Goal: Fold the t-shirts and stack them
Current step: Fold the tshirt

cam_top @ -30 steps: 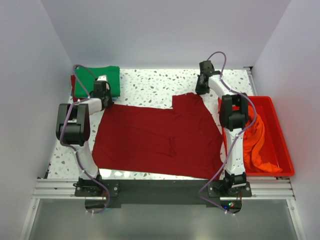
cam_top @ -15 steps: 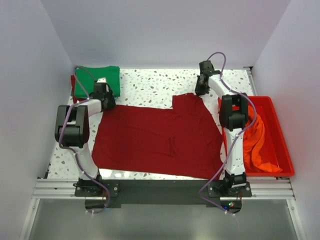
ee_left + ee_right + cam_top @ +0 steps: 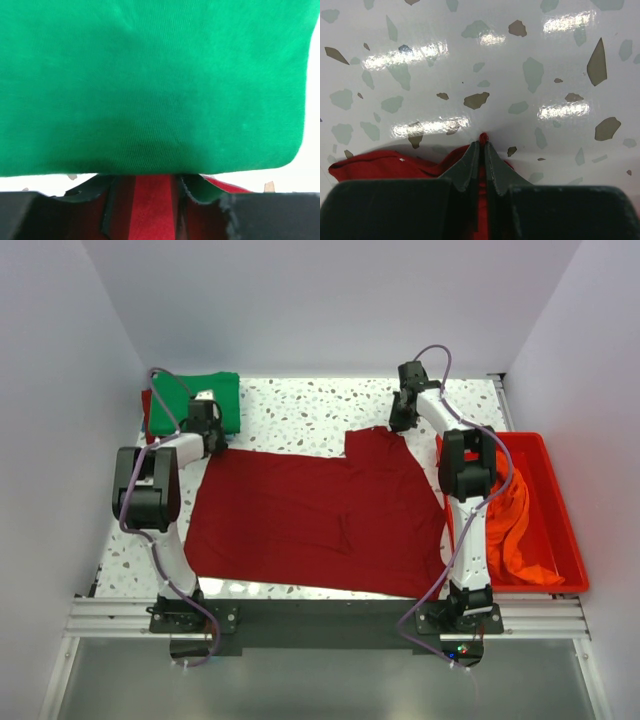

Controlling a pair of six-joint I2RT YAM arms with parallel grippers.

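The dark red shirt (image 3: 310, 520) lies spread across the table (image 3: 300, 405), its far left corner just beside the folded green shirt (image 3: 225, 390). The left gripper (image 3: 145, 192) seems to be closing on that corner, though the view is cramped. The right gripper (image 3: 481, 150) is pinched tight on only a sliver of the far right corner. That thin hold could slip when lifted, and the left gripper might drag the green shirt.

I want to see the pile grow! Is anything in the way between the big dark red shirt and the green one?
Nothing visible. The dark red t-shirt has its far left corner at the left gripper, right beside the folded green t-shirt, with only a strip of table between them.
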